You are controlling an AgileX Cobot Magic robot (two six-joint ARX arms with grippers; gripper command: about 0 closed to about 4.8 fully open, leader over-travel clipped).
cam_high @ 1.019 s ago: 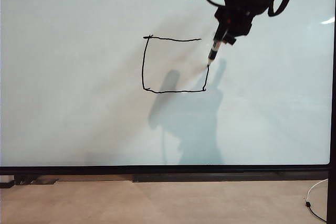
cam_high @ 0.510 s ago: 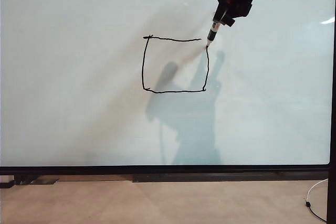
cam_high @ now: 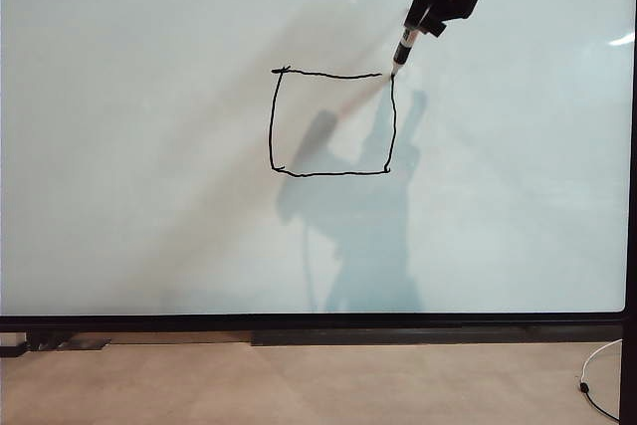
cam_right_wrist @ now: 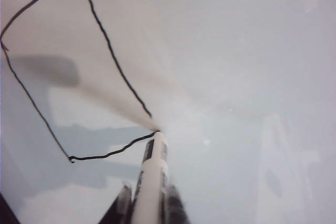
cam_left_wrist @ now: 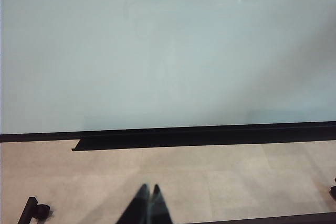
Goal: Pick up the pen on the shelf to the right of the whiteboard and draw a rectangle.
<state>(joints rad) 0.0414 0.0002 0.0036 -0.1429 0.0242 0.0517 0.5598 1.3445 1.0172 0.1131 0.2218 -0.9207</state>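
The whiteboard [cam_high: 149, 196] fills the exterior view. On it stands the rectangle [cam_high: 271, 126], a wobbly thin black outline. My right gripper [cam_high: 419, 25] hangs at the top right, shut on the pen [cam_high: 405, 47], a white barrel with black print. The black tip rests on the board at the top of the rectangle's right side, just right of where the upper line ends. In the right wrist view the pen [cam_right_wrist: 151, 182] sits between the jaws of the right gripper [cam_right_wrist: 149, 205], its tip at the rectangle [cam_right_wrist: 107, 40] corner. My left gripper [cam_left_wrist: 149, 188] is shut and empty, away from the whiteboard [cam_left_wrist: 168, 51]. The shelf is out of view.
The board's black frame [cam_high: 318, 323] runs along the bottom, with a dark strip [cam_high: 398, 337] under it and a beige surface [cam_high: 299, 385] below. A white cable [cam_high: 597, 375] lies at the bottom right. The arm's shadow falls on the board below the rectangle.
My right gripper has moved up the board with the pen, extending the rectangle's right side from mid-height to the upper right corner. The left gripper shows no change.
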